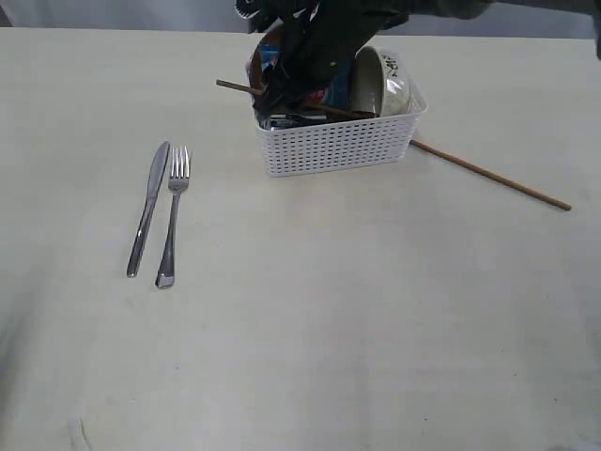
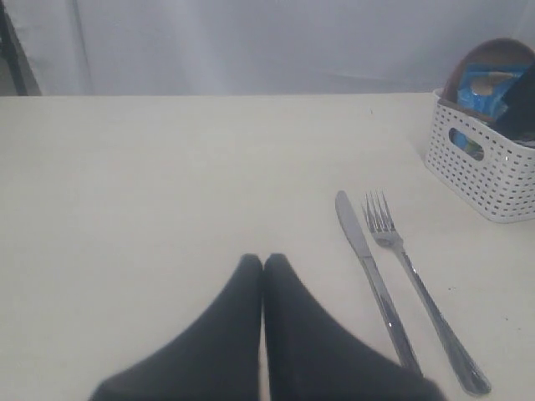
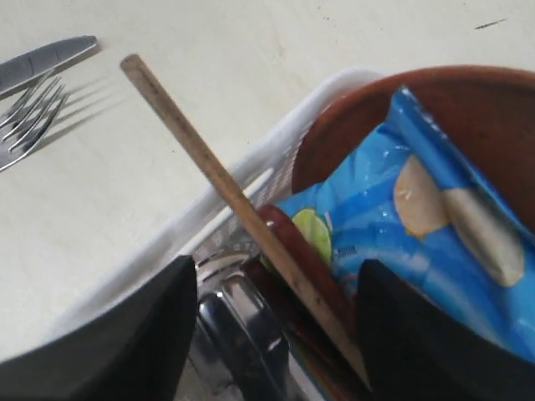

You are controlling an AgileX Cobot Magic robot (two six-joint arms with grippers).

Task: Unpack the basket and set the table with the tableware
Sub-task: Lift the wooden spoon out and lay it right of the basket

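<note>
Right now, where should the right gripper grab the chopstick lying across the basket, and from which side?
Probably on the chopstick where its bare shaft crosses the basket rim, coming down from above with the jaws closing across its thin width. It slants up clear of the rim there, while its lower end disappears beside the chip bag.

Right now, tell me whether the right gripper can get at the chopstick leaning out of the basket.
Probably yes: the right gripper is open, its fingers either side of the chopstick above the basket; the chip bag lies close beside.
</note>
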